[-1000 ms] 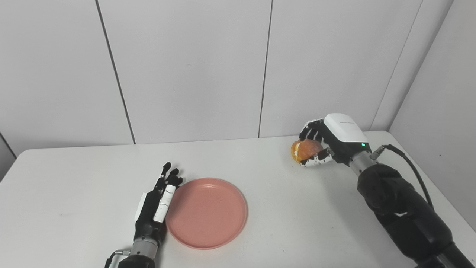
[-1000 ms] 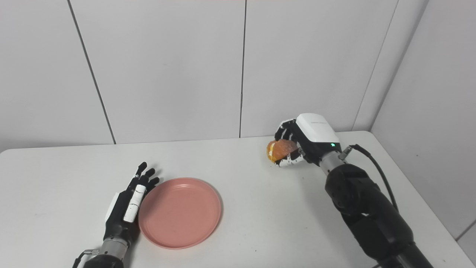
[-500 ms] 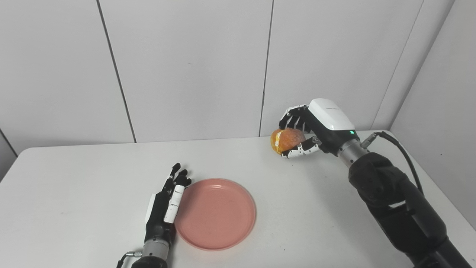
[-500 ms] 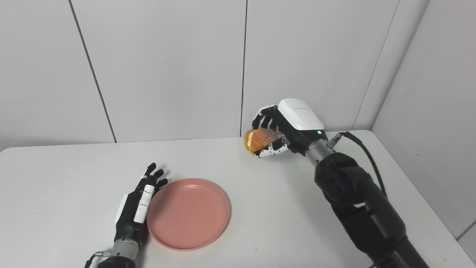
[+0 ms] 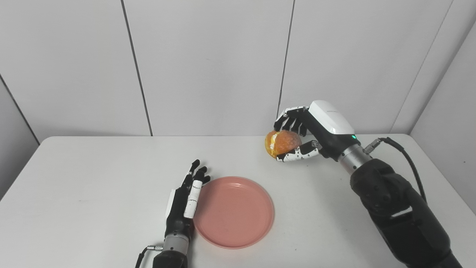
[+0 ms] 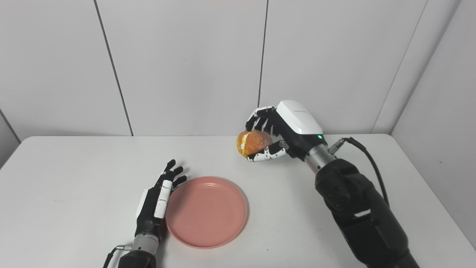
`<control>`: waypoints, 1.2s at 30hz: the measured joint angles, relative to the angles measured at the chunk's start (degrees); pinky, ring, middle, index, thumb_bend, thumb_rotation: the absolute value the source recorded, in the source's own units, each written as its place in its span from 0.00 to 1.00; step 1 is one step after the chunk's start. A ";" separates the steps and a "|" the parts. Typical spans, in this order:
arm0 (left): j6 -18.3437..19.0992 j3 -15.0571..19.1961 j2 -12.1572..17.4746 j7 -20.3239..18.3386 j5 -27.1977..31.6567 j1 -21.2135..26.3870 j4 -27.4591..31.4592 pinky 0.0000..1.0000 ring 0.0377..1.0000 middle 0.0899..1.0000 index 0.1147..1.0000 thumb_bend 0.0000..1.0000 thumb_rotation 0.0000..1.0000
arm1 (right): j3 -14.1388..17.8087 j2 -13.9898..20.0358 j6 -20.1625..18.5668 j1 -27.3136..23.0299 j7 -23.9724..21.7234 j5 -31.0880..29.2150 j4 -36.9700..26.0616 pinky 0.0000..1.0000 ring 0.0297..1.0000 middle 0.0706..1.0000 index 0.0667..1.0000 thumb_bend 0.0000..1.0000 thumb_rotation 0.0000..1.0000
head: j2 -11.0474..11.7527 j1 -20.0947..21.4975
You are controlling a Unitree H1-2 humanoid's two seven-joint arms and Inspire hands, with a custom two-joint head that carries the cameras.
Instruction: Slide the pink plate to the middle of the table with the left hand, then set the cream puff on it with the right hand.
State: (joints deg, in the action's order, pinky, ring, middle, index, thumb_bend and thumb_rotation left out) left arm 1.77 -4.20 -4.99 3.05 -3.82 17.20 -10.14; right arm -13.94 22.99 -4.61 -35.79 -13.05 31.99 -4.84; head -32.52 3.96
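Moved left since a second ago, your right hand [image 5: 310, 134] grips the cream puff [image 5: 282, 143] far-right of the pink plate [image 5: 234, 211], left hand [image 5: 185, 199] spread beside it.

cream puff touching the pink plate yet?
Apart. The left eye view shows the cream puff held up in the right hand, beyond the pink plate's far rim, with bare table between them.
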 measured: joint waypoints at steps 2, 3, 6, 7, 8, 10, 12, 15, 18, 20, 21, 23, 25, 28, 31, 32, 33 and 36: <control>-0.06 -0.02 -0.05 0.12 -0.14 0.00 -0.08 0.79 0.83 0.88 0.90 0.90 1.00 | -0.72 -0.56 0.70 0.00 -0.21 0.03 0.17 0.39 0.41 0.42 0.47 0.53 0.00 | -0.09 -0.71; -0.08 -0.01 -0.12 0.23 -0.16 0.00 -0.10 0.78 0.82 0.88 0.89 0.92 1.00 | -1.12 -0.79 0.93 0.00 -0.42 0.03 0.27 0.40 0.41 0.41 0.47 0.53 0.00 | -0.09 -0.71; -0.34 -0.02 -0.41 0.84 -0.42 0.00 -0.32 0.76 0.82 0.87 0.88 0.94 1.00 | -2.29 -1.97 1.05 -0.02 -1.68 0.06 1.19 0.41 0.42 0.41 0.47 0.53 0.00 | -0.35 -1.68; -0.43 -0.04 -0.48 1.10 -0.43 0.00 -0.38 0.75 0.82 0.87 0.88 0.95 1.00 | -2.72 -2.41 1.05 -0.02 -2.03 0.15 1.63 0.40 0.42 0.41 0.47 0.53 0.00 | -0.35 -1.68; -0.45 -0.07 -0.55 1.16 -0.46 0.00 -0.40 0.75 0.82 0.87 0.88 0.95 1.00 | -3.13 -2.84 1.05 -0.01 -2.46 0.28 1.97 0.39 0.42 0.41 0.47 0.53 0.00 | -0.44 -1.94; -0.47 -0.12 -0.60 1.24 -0.71 0.01 -0.44 0.74 0.81 0.86 0.88 0.95 1.00 | -3.79 -3.26 1.30 -0.02 -2.85 0.52 2.49 0.38 0.40 0.42 0.47 0.53 0.00 | -0.53 -2.12; -0.47 -0.18 -0.66 1.41 -1.13 0.01 -0.44 0.73 0.81 0.86 0.88 0.95 1.00 | -4.75 -3.36 2.00 -0.02 -3.00 0.64 3.24 0.38 0.41 0.42 0.46 0.53 0.00 | -0.62 -2.29; -0.46 -0.16 -0.85 1.73 -1.43 0.01 -0.44 0.73 0.81 0.86 0.88 0.96 1.00 | -6.00 -3.39 3.69 -0.01 -3.62 0.97 4.78 0.37 0.40 0.42 0.46 0.53 0.00 | -0.70 -2.64; -0.46 -0.09 -1.22 2.01 -1.44 0.01 -0.52 0.73 0.81 0.86 0.87 0.96 1.00 | -7.11 -3.41 5.28 -0.01 -3.91 1.33 5.33 0.37 0.40 0.42 0.46 0.53 0.00 | -0.70 -2.99; -0.47 -0.09 -1.49 2.38 -1.47 0.03 -0.61 0.73 0.81 0.86 0.87 0.95 1.00 | -7.98 -3.65 5.60 -0.01 -4.24 1.69 6.35 0.37 0.40 0.42 0.47 0.53 0.00 | -0.70 -3.00; -0.47 -0.09 -1.62 2.44 -1.47 0.03 -0.63 0.73 0.81 0.86 0.87 0.94 1.00 | -8.39 -3.70 5.65 0.02 -4.36 2.16 6.74 0.37 0.40 0.42 0.47 0.53 0.00 | -0.79 -3.08; -0.47 -0.09 -1.74 2.49 -1.48 0.03 -0.64 0.73 0.81 0.86 0.87 0.93 1.00 | -9.26 -3.74 6.41 0.03 -4.41 2.60 7.81 0.37 0.40 0.42 0.47 0.53 0.00 | -0.88 -3.08; -0.48 -0.09 -1.81 2.61 -1.49 0.03 -0.67 0.72 0.80 0.86 0.87 0.94 1.00 | -9.91 -3.76 7.24 0.03 -4.56 3.11 8.66 0.39 0.42 0.43 0.46 0.53 0.00 | -0.88 -3.17; -0.49 -0.08 -1.88 2.78 -1.52 0.06 -0.75 0.72 0.80 0.86 0.87 0.94 1.00 | -10.83 -3.87 7.52 0.03 -5.53 3.75 8.78 0.36 0.40 0.42 0.46 0.53 0.00 | -0.97 -3.26; -0.56 -0.10 -1.89 2.78 -1.52 0.10 -0.83 0.71 0.80 0.85 0.86 0.94 1.00 | -11.39 -4.36 7.67 0.03 -6.20 4.46 9.35 0.38 0.41 0.42 0.46 0.53 0.00 | -0.97 -3.26; -0.63 -0.10 -1.89 2.78 -1.52 0.12 -0.89 0.70 0.80 0.85 0.86 0.94 1.00 | -11.58 -4.59 7.76 0.03 -6.27 4.58 10.01 0.39 0.42 0.43 0.46 0.53 0.00 | -0.97 -3.26; -0.67 -0.12 -1.89 2.78 -1.53 0.13 -0.92 0.69 0.79 0.85 0.86 0.94 1.00 | -11.77 -4.76 7.78 0.03 -6.46 4.67 10.59 0.40 0.43 0.44 0.46 0.53 0.00 | -0.97 -3.35; -0.71 -0.12 -1.91 2.78 -1.61 0.15 -0.98 0.69 0.80 0.84 0.86 0.94 1.00 | -12.42 -4.85 8.21 0.03 -6.61 4.99 11.92 0.43 0.45 0.45 0.45 0.53 0.00 | -0.97 -3.35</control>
State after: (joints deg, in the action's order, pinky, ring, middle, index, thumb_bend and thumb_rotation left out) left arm 1.07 -4.32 -6.90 5.83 -5.44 17.35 -11.12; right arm -26.36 18.13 3.60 -35.76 -19.66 36.98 7.08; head -33.49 0.62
